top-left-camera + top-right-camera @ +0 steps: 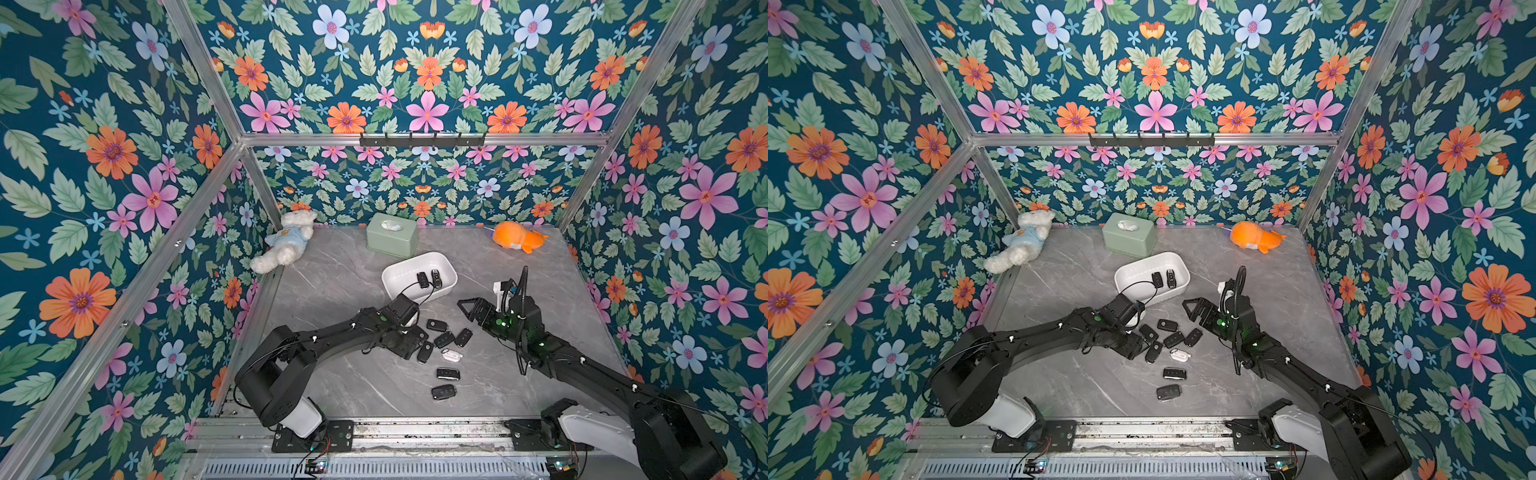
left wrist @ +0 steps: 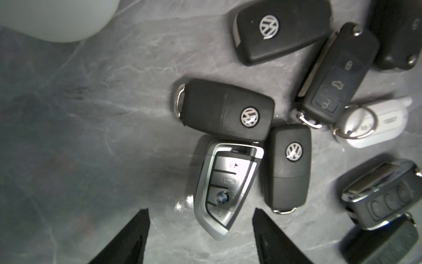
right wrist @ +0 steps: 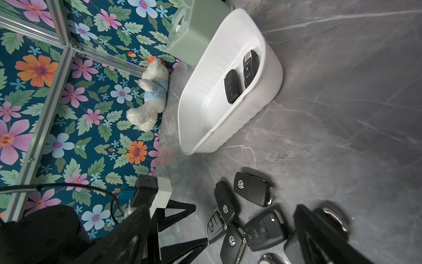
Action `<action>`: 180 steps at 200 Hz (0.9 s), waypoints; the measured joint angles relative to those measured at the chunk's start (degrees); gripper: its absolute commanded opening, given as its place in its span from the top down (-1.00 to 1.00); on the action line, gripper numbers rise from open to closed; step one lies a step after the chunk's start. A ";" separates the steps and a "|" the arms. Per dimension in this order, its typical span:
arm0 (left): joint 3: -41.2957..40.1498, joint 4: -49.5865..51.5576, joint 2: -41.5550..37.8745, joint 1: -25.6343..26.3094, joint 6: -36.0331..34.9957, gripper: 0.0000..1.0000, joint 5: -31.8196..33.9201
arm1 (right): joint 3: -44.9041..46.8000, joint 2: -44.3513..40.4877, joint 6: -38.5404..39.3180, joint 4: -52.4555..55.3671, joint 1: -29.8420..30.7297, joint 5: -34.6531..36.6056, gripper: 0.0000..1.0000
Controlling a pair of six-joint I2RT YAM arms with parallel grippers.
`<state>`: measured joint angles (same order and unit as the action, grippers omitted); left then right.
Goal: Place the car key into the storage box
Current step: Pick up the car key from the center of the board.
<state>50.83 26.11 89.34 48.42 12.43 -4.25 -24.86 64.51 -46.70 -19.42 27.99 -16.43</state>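
Table top (image 1: 353, 386): is looking like grey veined stone, smooth, and is throwing a soft sheen.
Storage box (image 3: 205, 96): is showing as glossy white plastic, its inner wall faintly rippled.
Black key fobs (image 2: 225, 109): are looking like matt plastic, with shiny chrome badges and metal loops.
Silver key fob (image 2: 226, 187): is gleaming, a satin metallic shell around silver-grey metallic buttons.
White fob (image 2: 388, 123): is looking like smooth pale plastic and is carrying a bright metal ring.
Teddy bear (image 1: 286, 241): is showing fluffy white plush and a pale blue cloth top.
Orange toy (image 1: 517, 237): is looking like soft, short-pile plush.
Tissue box (image 1: 390, 235): is looking like matt sage-green plastic.
Frame bars (image 1: 291, 138): are showing dull silver metal.
Walls (image 1: 104, 187): are wearing a matt printed floral covering.
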 measured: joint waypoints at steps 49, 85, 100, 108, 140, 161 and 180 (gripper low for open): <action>0.87 0.90 2.69 1.51 -0.79 -0.55 1.29 | -0.52 0.94 -0.11 -0.02 0.00 0.00 -0.99; 1.57 0.61 4.85 1.88 -1.86 -0.54 1.88 | -0.70 0.96 -0.11 0.00 0.00 0.00 -0.99; 1.84 0.35 5.75 1.92 -1.99 -0.53 1.97 | -0.92 0.96 -0.11 0.02 0.00 0.00 -0.99; 2.10 0.13 6.23 1.92 -2.05 -0.53 2.16 | -1.01 0.94 -0.11 0.02 0.00 0.00 -0.99; 3.50 -0.90 7.85 1.95 -2.38 -0.47 2.60 | -1.46 0.94 -0.07 0.28 0.00 0.00 -0.99; 4.42 -1.09 8.68 1.97 -3.06 -0.39 2.60 | -1.84 0.94 0.09 0.46 0.00 0.02 -0.99; 4.76 -1.42 9.05 1.97 -3.43 -0.26 2.54 | -2.08 0.94 0.15 0.50 0.00 0.04 -0.99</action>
<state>55.59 24.69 98.39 50.39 8.99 -1.72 -26.94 65.45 -46.54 -18.92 27.99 -16.38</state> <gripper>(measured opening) 0.666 0.993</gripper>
